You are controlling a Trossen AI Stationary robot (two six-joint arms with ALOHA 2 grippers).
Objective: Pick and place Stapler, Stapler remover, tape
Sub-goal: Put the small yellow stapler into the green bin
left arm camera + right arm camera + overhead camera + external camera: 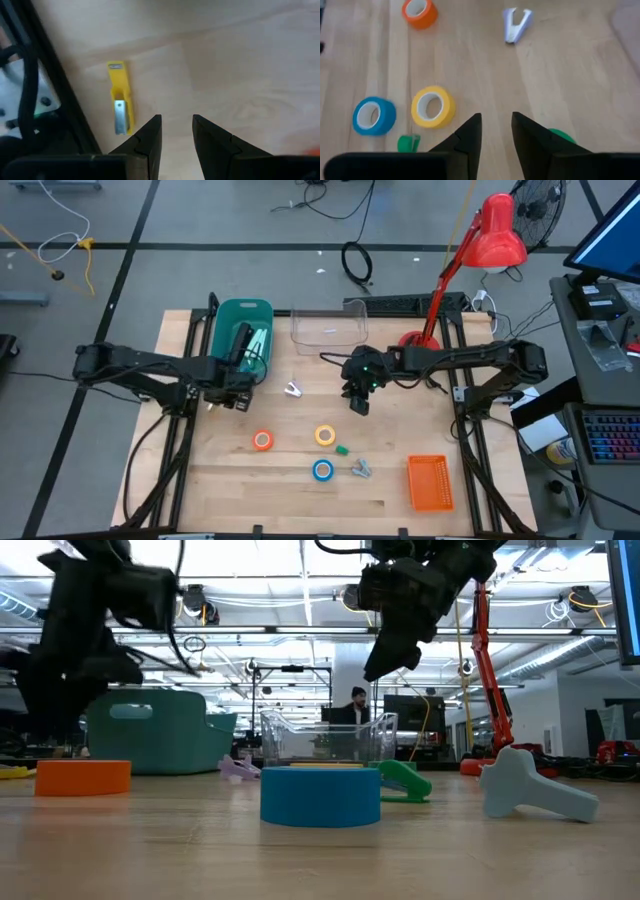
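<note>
Tape rolls, orange (262, 440), yellow (325, 436) and blue (322, 470), lie lower centre in the high view. Above them hangs the right gripper (357, 403), fingers slightly spread, empty. The left wrist view shows a yellow stapler (120, 98) beside the left gripper (176, 136), narrowly parted, empty.

wooden table (200, 480), tape rolls (323, 470), orange tray (430, 482)
</note>
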